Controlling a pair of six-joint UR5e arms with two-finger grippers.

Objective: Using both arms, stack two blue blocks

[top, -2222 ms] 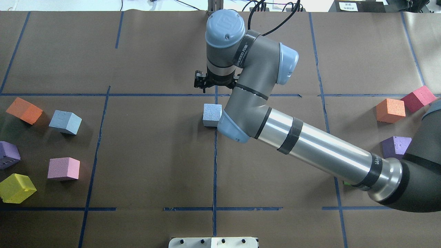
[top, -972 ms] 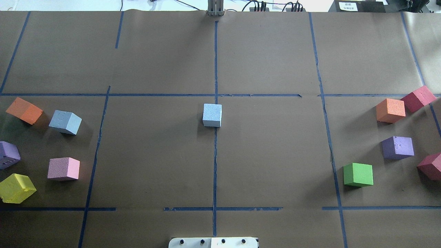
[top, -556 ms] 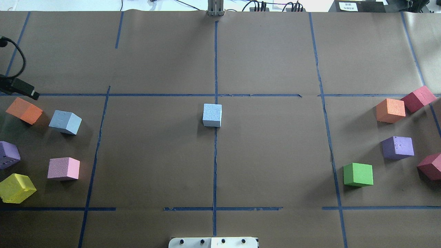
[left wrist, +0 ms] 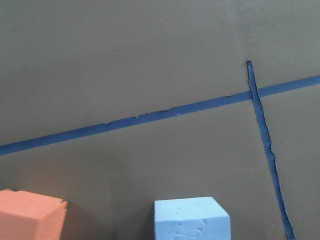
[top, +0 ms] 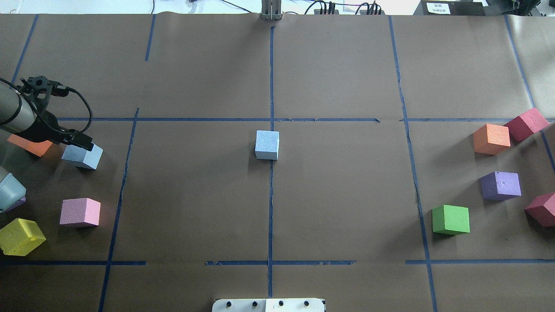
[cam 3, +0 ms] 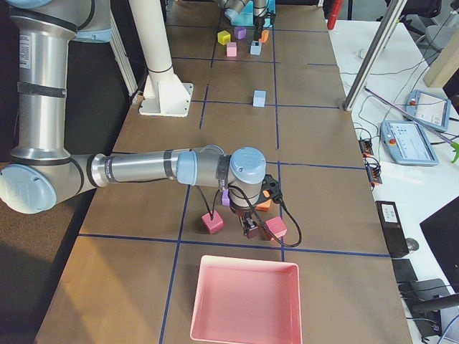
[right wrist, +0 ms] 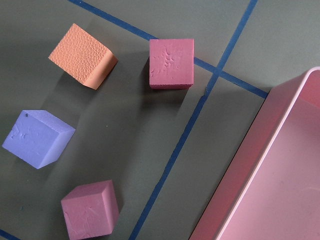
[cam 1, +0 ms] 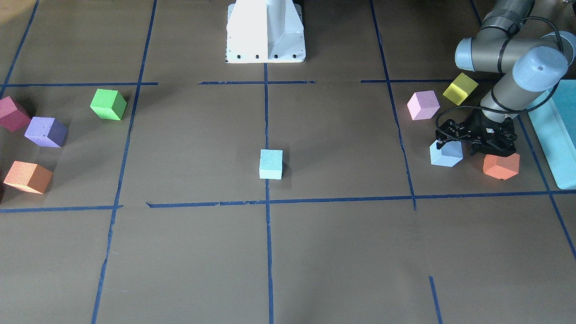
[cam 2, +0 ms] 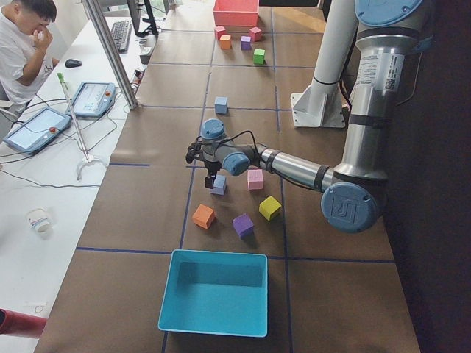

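Brown paper point(top: 195, 195) crossed by blue tape lines covers the whole table. At its middle, on the centre tape line, a pale cyan block point(top: 267, 144) with a grainy top sits alone, flat on the paper. The other blue block, a pale sky-blue block point(top: 84, 155), lies far out on the robot's left. It is just beside an orange cube point(cam 1: 501, 165), with a pink cube point(top: 80, 212) nearer the robot.

The left gripper point(top: 82, 142) hangs right over this sky-blue block. From overhead its black tip overlaps the block's far edge. The left wrist camera sees the block at the bottom centre of its frame, with the orange cube to one side. Whether the fingers touch the block, and how far apart they stand, cannot be told.

The right gripper point(cam 3: 251, 228) shows only from the side, high over red cubes point(cam 3: 212, 223) near a pink tray point(cam 3: 247, 301) and well apart from both blue blocks. Its opening cannot be told either.
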